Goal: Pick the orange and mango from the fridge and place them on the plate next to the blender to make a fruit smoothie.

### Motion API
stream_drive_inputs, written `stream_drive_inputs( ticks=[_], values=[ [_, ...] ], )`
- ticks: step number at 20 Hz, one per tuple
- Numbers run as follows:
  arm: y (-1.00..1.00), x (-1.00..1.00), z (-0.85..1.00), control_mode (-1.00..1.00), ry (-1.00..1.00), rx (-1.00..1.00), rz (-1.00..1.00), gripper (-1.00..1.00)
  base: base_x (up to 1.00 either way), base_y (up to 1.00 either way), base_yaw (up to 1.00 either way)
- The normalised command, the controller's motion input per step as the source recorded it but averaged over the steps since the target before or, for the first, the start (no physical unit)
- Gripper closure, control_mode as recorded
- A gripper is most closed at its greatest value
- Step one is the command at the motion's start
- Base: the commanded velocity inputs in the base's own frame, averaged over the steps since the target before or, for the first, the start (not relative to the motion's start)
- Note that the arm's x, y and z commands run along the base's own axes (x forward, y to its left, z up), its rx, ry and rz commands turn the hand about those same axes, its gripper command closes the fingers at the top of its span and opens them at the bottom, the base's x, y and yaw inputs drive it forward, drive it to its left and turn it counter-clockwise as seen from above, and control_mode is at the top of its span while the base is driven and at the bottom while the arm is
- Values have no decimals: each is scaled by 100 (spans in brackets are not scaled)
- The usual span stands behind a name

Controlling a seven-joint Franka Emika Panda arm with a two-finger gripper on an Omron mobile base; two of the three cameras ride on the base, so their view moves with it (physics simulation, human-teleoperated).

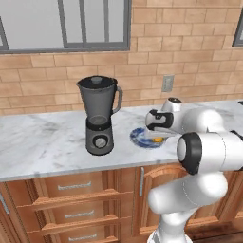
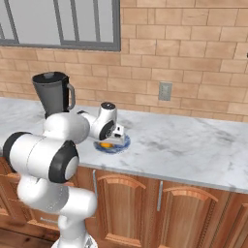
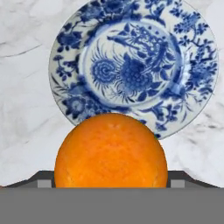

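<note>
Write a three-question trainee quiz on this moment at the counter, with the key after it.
1. True or false: the orange already lies flat in the middle of the plate.
2. Multiple choice: the blender stands on which side of the plate in the left base view? A) left B) right C) behind it
3. Fill in: the gripper hangs above the ___ with its jaws shut on the fruit.

Key:
1. False. It is between the jaws, above the plate's near edge in the hand view.
2. A
3. plate
</note>
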Motion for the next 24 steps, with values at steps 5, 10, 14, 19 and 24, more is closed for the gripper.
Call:
stream_drive_inputs(
  ticks=[5,10,14,19,24],
  values=[
    [1,44,-36,-100,4,0,4,100,0,0,0],
    [1,43,-29,-100,1,0,3,100,0,0,0],
    [0,39,-30,-100,1,0,3,100,0,0,0],
    [6,10,-24,-100,1,0,0,-100,0,0,0],
    [0,-13,9,-100,0,0,0,-100,0,0,0]
  ],
)
